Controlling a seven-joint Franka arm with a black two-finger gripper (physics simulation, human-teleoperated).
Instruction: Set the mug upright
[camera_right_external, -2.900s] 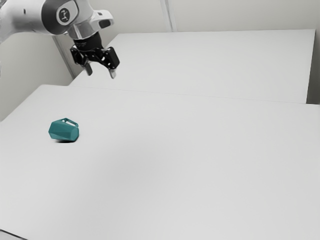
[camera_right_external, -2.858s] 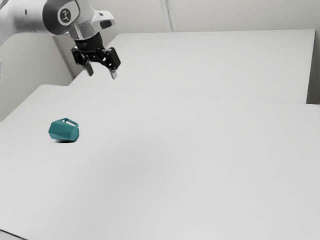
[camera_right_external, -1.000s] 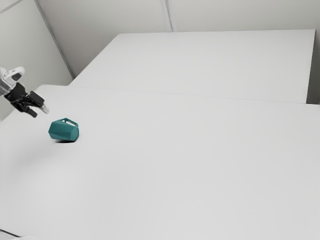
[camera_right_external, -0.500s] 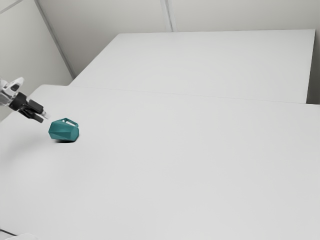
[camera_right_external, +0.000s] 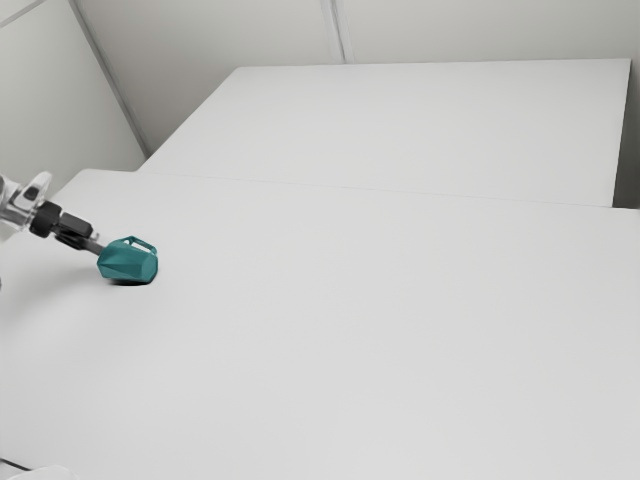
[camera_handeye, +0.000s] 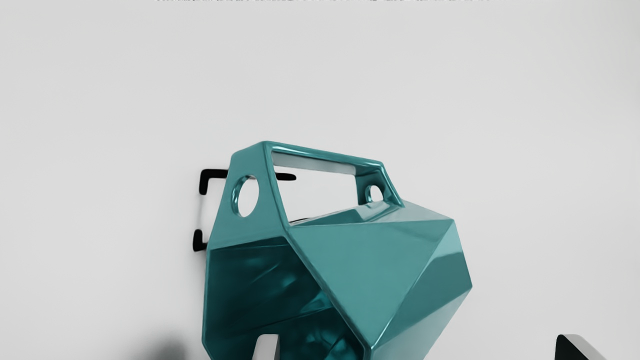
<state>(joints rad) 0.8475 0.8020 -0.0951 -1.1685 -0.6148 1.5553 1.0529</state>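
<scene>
In the exterior view the gripper (camera_right_external: 98, 243) is low at the far left, its fingers reaching the near end of the teal mug (camera_right_external: 129, 262). The mug lies on its side on the white table (camera_right_external: 350, 320), handle up. In the wrist view the mug (camera_handeye: 370, 270) has its dark mouth turned partly toward my hand. The gripper (camera_handeye: 421, 347) stands open there, fingers wide apart: one tip overlaps the mouth, the other is out past the faceted body. Whether the first finger is inside the mouth or in front of it, I cannot tell.
Black bracket-shaped marks (camera_handeye: 212, 174) show behind the handle. Another raised white surface (camera_right_external: 420, 125) extends beyond the table, with pale walls behind. A thin dark line (camera_right_external: 15, 465) crosses the exterior view's lower left corner.
From high above the table, my hand has swung toward the exterior view's left and come down, then moved in to the mug over the last second. The mug has kept its place and pose.
</scene>
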